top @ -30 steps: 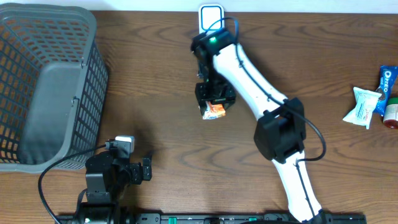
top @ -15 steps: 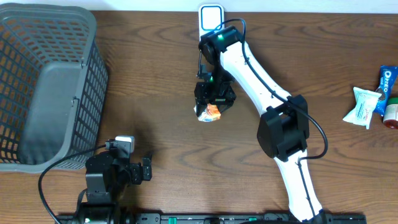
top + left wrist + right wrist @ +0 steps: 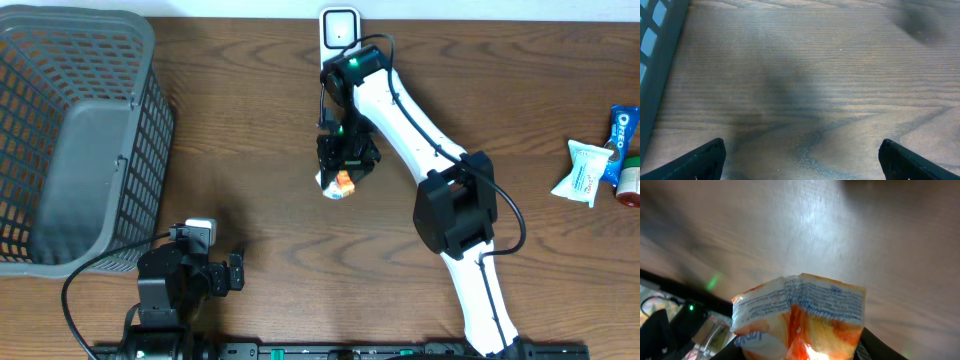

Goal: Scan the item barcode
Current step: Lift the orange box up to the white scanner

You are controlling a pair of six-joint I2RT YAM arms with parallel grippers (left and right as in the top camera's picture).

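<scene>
The right gripper (image 3: pixel 346 157) grips a small orange-and-white packet (image 3: pixel 340 183), its fingers closed on the lower part. The packet hangs clear of the table (image 3: pixel 250 120), about mid-table and a little way in front of the white scanner (image 3: pixel 340 27) at the far edge. In the wrist view the packet's crimped top seam with blue print faces the camera. I can't make out a barcode on any side that shows.

To my eye the step in hand is presenting the packet to the scanner. Doing that well means first finding which face carries the code, then turning the wrist so that face looks squarely at the scanner window. The film looks soft and crinkly, so a hard squeeze would likely fold the code, and a steep tilt could throw glare across it. A steady hold close to the window, with the fingers kept off the printed panel, seems the safest bet.

The left gripper (image 3: pixel 802 165) rests low over bare wood near the front edge, fingers spread wide with nothing between them.

The grey basket (image 3: pixel 150 110) stands at the left end, and I see nothing in it. A few other snacks (image 3: pixel 585 172) lie loose at the right edge, well apart from it.
</scene>
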